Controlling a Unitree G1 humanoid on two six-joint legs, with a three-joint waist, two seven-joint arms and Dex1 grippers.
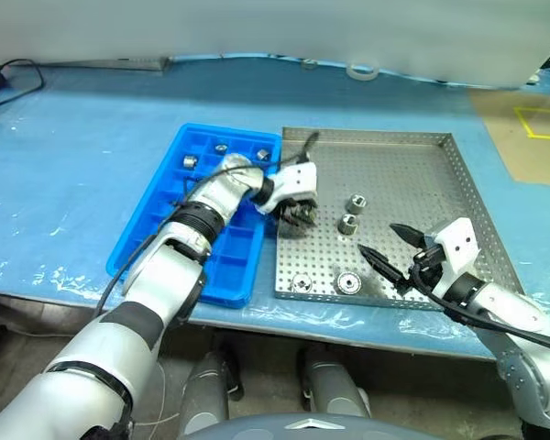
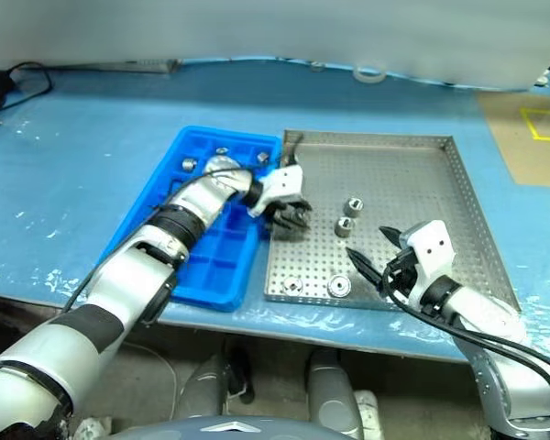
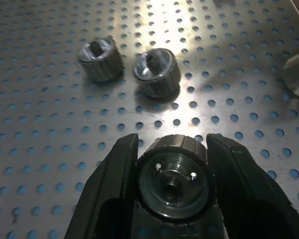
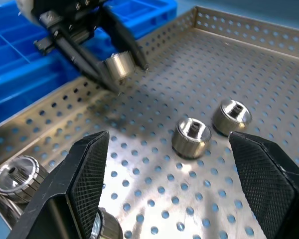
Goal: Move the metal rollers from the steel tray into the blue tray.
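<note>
My left gripper (image 1: 298,215) is shut on a metal roller (image 3: 173,181) and holds it a little above the steel tray (image 1: 412,174), near the tray's left rim. The same held roller (image 4: 118,65) shows in the right wrist view. Two rollers (image 1: 356,203) (image 1: 347,223) stand side by side mid-tray, and two more (image 1: 301,282) (image 1: 347,281) lie by the near rim. The blue tray (image 1: 225,266) sits to the left of the steel tray, with three rollers (image 1: 221,148) in its far compartments. My right gripper (image 1: 379,238) hangs open over the steel tray's near right part, holding nothing.
Both trays rest on a blue-covered table. A roll of tape (image 1: 362,71) lies at the back edge and a black cable (image 1: 18,69) at the far left. A brown surface with yellow lines (image 1: 532,137) borders the table at the right.
</note>
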